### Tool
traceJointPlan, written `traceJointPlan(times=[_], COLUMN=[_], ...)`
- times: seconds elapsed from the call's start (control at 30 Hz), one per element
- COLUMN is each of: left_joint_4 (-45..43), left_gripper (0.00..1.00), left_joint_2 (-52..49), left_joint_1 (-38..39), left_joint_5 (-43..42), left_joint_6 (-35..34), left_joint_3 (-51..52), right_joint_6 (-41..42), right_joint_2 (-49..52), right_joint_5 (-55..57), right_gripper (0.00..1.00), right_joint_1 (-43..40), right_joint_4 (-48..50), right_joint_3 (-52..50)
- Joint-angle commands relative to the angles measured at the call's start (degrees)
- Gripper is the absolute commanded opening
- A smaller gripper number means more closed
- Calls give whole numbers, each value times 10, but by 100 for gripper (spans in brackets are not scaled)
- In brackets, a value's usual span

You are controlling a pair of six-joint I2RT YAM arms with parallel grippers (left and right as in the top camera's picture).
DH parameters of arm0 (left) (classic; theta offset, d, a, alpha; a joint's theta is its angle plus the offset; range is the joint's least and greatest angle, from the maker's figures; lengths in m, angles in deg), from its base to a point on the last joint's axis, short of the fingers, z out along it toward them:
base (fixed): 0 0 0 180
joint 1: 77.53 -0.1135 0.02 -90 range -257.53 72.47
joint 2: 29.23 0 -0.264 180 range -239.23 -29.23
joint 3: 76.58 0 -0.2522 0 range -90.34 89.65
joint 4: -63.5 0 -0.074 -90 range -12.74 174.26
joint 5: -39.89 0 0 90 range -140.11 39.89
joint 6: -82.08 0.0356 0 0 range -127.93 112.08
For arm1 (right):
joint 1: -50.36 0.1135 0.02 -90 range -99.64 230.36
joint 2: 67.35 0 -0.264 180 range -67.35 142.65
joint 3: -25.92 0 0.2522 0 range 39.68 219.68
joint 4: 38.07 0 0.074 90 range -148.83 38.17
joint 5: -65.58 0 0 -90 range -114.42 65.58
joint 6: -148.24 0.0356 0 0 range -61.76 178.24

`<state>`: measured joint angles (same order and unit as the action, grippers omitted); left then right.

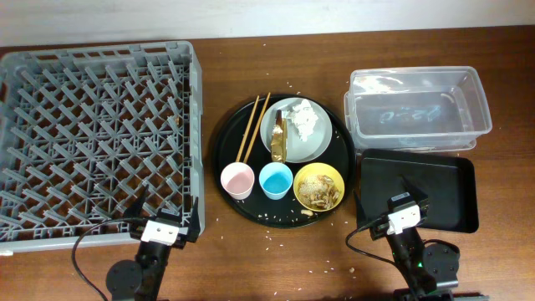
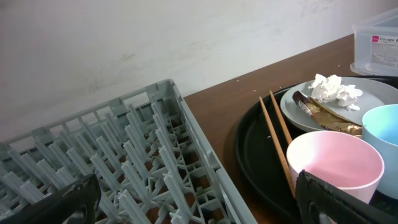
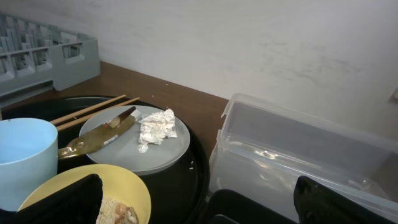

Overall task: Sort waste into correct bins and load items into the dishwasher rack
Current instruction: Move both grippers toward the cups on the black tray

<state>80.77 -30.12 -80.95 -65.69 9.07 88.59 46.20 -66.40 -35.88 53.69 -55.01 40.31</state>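
The grey dishwasher rack [image 1: 92, 134] fills the left and holds nothing. A round black tray [image 1: 226, 159] holds the grey plate [image 1: 322, 142] with a crumpled white napkin [image 1: 306, 119] and a gold foil wrapper [image 1: 280, 139], wooden chopsticks [image 1: 252, 127], a pink cup [image 1: 237, 180], a blue cup [image 1: 276, 181] and a yellow bowl [image 1: 318, 186] with brownish food scraps [image 1: 321, 195]. The clear tub [image 1: 418, 109] and the shallow black tray [image 1: 418, 191] are at the right. My left gripper [image 1: 163, 221] is open at the rack's near corner. My right gripper [image 1: 407, 203] is open over the black tray's near edge.
Crumbs lie scattered on the brown table [image 1: 276, 242] around the round tray. A pale wall [image 2: 124, 43] runs behind the table. The tub carries a small label [image 2: 379, 38] on its end. Both arm bases stand at the table's front edge.
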Motion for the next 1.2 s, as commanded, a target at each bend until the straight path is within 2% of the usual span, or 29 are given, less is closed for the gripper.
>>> traceJointPlan(times=[0.0, 0.37, 0.7, 0.77, 0.8, 0.87, 0.97, 1.07, 1.17], left_joint_4=[-3, -3, -35, -44, -45, -43, -3, 105, 227], left_gripper=[99, 99, 99, 99, 99, 99, 99, 99, 99], left_joint_2=[5, 5, 5, 5, 5, 1, -63, -227, -412], left_joint_1=[0, 0, 0, 0, 0, 0, 0, 0, 0], left_joint_5=[4, 3, -33, -52, -54, -54, -57, -82, -172], left_joint_6=[7, 7, 7, 6, -21, -70, -73, -86, -86], left_joint_3=[5, 5, 5, 5, -4, -35, -130, -304, -485], right_joint_6=[3, 3, 7, 101, 144, 165, 170, 170, 170], right_joint_2=[-2, -2, -2, -2, -2, 0, 59, 229, 424], right_joint_5=[-3, -1, -6, -8, -13, -35, -57, -98, -139], right_gripper=[98, 98, 98, 98, 99, 98, 99, 98, 99], right_joint_1=[-3, -3, -3, -3, -3, -3, -3, -3, -3], right_joint_4=[-3, -2, 2, 16, 16, -11, -116, -270, -450], right_joint_3=[-3, -3, -3, -1, 14, 69, 200, 398, 592])
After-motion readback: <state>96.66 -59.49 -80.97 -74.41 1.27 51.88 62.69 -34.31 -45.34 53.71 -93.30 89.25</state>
